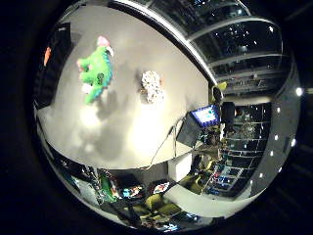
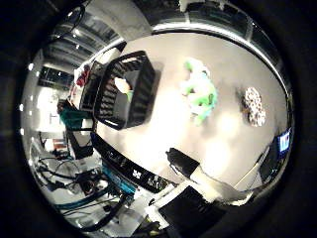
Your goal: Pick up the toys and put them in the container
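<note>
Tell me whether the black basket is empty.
Not empty. The black basket on the table already holds one pale toy; the rest of its floor looks bare.

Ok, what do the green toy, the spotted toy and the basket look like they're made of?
Green toy: soft plush by the look, fuzzy outline, pink trim. Spotted toy: probably fabric too, white with dark flecks, though it is too small to be sure. Basket: rigid black plastic, seemingly, with slotted walls.

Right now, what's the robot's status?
Hand high above table, holding nothing. Green plush dinosaur and spotted toy still out; one toy in black basket. Nothing in the way.
</note>
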`<state>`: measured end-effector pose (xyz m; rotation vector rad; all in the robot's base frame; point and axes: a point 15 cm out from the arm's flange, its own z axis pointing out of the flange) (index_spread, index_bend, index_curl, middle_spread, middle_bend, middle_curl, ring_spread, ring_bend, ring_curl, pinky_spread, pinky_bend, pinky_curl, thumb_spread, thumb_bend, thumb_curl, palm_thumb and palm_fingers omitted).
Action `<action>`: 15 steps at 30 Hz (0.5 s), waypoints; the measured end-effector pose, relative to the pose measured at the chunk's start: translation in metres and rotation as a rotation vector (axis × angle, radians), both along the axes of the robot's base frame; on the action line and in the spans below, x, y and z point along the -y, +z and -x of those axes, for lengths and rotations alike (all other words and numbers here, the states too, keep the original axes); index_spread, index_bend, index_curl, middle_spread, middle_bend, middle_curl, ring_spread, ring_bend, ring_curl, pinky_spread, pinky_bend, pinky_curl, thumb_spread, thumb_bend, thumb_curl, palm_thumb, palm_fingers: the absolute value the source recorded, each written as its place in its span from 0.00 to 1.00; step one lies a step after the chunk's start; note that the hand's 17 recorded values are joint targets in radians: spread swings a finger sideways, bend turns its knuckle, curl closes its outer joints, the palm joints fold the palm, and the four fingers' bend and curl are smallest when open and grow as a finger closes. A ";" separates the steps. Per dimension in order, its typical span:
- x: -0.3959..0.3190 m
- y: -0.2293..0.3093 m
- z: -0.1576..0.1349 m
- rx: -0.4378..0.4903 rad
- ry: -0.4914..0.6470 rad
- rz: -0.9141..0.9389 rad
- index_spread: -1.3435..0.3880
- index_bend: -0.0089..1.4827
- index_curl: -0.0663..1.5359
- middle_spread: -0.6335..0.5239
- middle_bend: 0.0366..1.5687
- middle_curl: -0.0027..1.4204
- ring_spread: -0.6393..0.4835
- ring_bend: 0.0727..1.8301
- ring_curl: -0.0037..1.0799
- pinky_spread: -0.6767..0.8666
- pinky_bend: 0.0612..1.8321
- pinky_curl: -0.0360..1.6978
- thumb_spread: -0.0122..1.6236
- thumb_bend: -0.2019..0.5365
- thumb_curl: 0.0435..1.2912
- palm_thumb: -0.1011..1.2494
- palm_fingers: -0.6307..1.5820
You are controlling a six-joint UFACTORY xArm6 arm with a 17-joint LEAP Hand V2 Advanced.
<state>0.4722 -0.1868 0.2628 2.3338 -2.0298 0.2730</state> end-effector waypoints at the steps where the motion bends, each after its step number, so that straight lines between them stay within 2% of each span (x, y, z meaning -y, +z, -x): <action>1: 0.017 -0.012 0.005 -0.020 -0.030 -0.007 0.55 0.11 0.21 0.59 0.11 0.23 0.72 0.12 0.25 0.68 0.25 0.19 0.57 0.24 0.22 0.55 0.32; 3: 0.048 -0.027 0.008 -0.032 -0.082 -0.013 0.55 0.11 0.21 0.58 0.11 0.23 0.71 0.12 0.25 0.68 0.24 0.19 0.58 0.24 0.22 0.56 0.33; 6: 0.088 -0.030 -0.014 0.015 -0.126 0.004 0.55 0.11 0.21 0.58 0.11 0.23 0.71 0.12 0.25 0.68 0.23 0.19 0.58 0.23 0.22 0.56 0.33; 15: 0.153 -0.067 -0.060 0.042 -0.219 -0.011 0.58 0.11 0.21 0.60 0.10 0.23 0.72 0.12 0.25 0.68 0.22 0.19 0.58 0.23 0.21 0.51 0.32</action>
